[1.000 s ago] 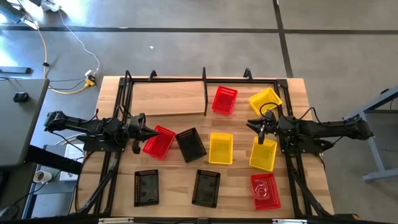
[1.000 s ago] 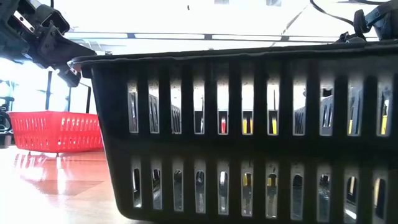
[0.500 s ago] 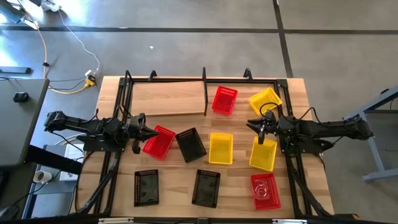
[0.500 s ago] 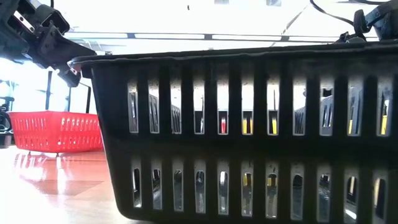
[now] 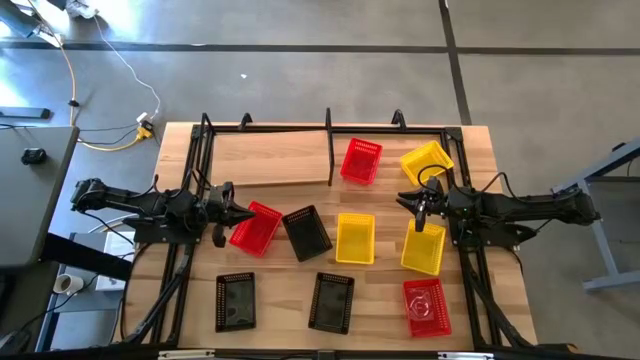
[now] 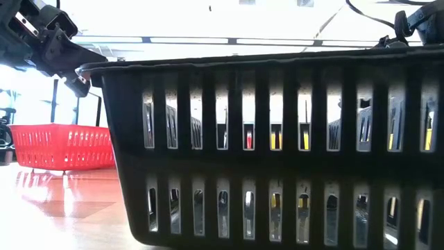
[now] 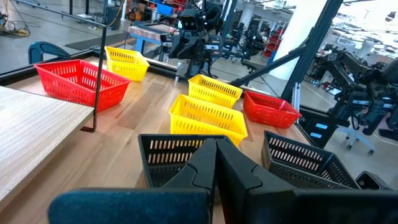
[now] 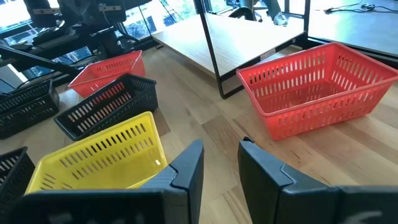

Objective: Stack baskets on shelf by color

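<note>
Left gripper [image 5: 243,213] is pressed together, empty, at the edge of a red basket [image 5: 255,227] left of centre. Right gripper [image 5: 408,203] is spread, nothing held, above a yellow basket [image 5: 424,248]. Shelf [image 5: 270,158] sits far left; one red basket [image 5: 361,161] is placed just right of its divider.

Overhead looks straight down; low view pressed against black basket [image 6: 277,146].

Bright, even light; low view backlit by glaring windows, tabletop [image 6: 62,201] reflecting.
</note>
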